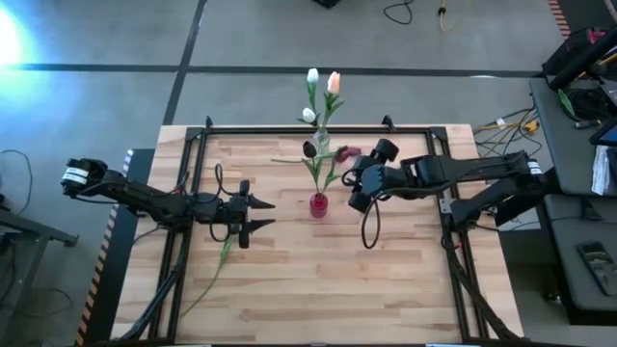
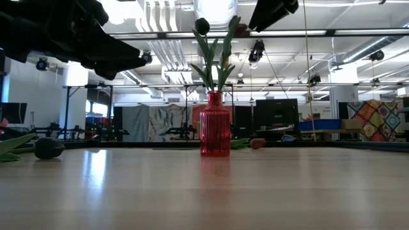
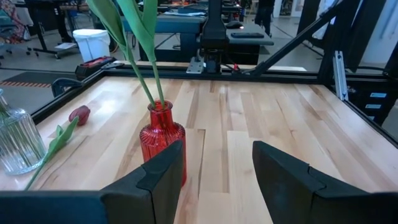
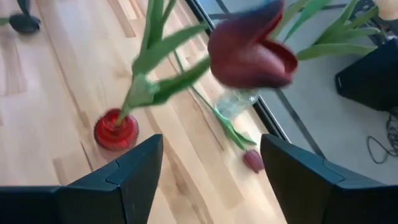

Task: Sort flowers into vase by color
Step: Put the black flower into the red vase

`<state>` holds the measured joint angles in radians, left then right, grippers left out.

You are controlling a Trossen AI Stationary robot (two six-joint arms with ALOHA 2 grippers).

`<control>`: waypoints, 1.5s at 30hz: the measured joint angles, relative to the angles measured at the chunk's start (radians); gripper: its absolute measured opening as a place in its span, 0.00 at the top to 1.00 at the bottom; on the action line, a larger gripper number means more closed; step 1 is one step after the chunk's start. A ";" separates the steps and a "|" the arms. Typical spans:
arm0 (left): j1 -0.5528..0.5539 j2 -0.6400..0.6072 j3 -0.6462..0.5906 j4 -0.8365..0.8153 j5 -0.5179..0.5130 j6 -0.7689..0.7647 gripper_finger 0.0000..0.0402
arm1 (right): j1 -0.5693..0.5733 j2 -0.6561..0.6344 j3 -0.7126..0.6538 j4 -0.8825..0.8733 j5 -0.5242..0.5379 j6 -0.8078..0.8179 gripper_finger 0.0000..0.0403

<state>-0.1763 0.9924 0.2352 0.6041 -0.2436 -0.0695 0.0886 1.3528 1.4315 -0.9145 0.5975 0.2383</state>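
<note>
A red vase [image 1: 318, 204] stands mid-table with two green stems in it [image 3: 149, 74]; one dark head [image 1: 309, 149] shows above it. In the right wrist view a maroon tulip head [image 4: 252, 55] sways in front of my open right gripper [image 1: 354, 189], which hovers just right of the vase and touches nothing. A clear vase [image 1: 323, 143] at the far edge holds white and peach tulips [image 1: 333, 82]. One maroon tulip [image 1: 347, 151] lies on the table beside it. Another dark tulip [image 2: 48, 148] lies under my left arm. My left gripper [image 1: 262, 214] is open, left of the red vase [image 3: 161, 137].
A black metal frame [image 1: 289, 128] runs around the wooden table top. The lying tulip's stem [image 1: 207, 280] trails toward the near left corner. Bare wood stretches along the near side [image 1: 366, 289]. Cables hang from the right arm [image 1: 368, 231].
</note>
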 joint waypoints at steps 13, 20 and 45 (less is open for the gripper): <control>-0.040 -0.008 0.130 -0.397 0.000 -0.094 0.73 | 0.093 -0.023 -0.349 0.248 0.119 0.091 0.94; -0.128 0.061 0.359 -0.917 -0.012 -0.309 0.92 | 0.163 -0.065 -0.518 0.426 0.137 0.162 0.97; -0.255 0.349 0.457 -1.480 0.313 -1.178 0.51 | 0.267 -0.145 -0.644 0.562 0.143 0.235 0.97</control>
<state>-0.4316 1.3414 0.6926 -0.8755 0.0696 -1.2476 0.3557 1.2076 0.7873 -0.3523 0.7409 0.4731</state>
